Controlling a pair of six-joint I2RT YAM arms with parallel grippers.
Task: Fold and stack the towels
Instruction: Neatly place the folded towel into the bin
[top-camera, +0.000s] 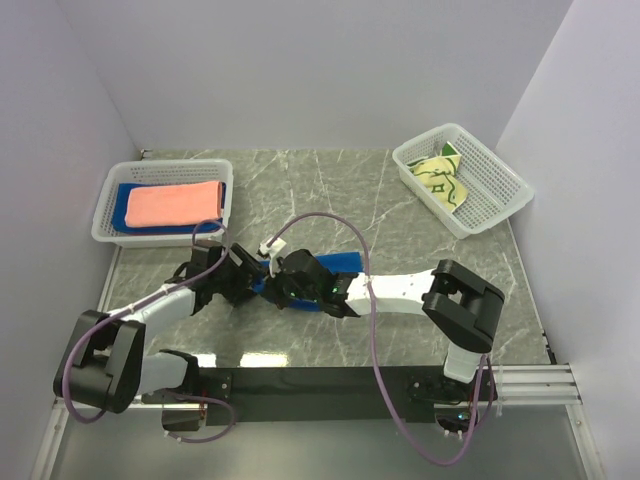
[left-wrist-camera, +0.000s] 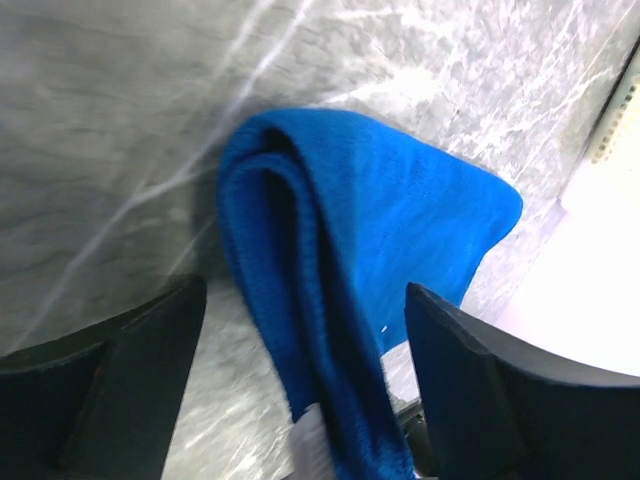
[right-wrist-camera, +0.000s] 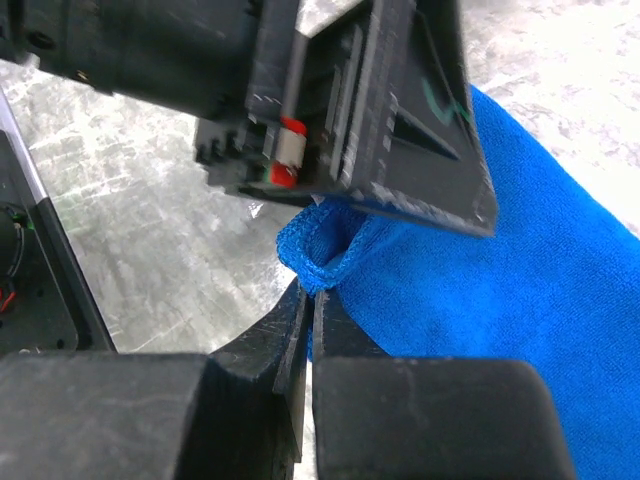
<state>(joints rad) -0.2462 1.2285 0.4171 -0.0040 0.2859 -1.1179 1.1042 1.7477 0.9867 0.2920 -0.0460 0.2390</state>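
A royal blue towel (top-camera: 345, 263) lies folded on the marble table's middle, with both grippers at its left end. My right gripper (right-wrist-camera: 312, 296) is shut on the blue towel (right-wrist-camera: 520, 300), pinching its hemmed corner between the fingertips. My left gripper (left-wrist-camera: 305, 300) stands open, its fingers (left-wrist-camera: 150, 350) wide apart on either side of a raised fold of the blue towel (left-wrist-camera: 380, 220) without touching it. In the top view the left gripper (top-camera: 250, 272) and right gripper (top-camera: 278, 280) nearly meet. A salmon-pink towel (top-camera: 175, 203) lies folded on another blue towel (top-camera: 122, 206).
The white lattice basket (top-camera: 107, 222) at the back left holds the pink and blue towels. A second white basket (top-camera: 500, 192) at the back right holds a pale yellow towel with green motifs (top-camera: 440, 178). White walls enclose the table on three sides.
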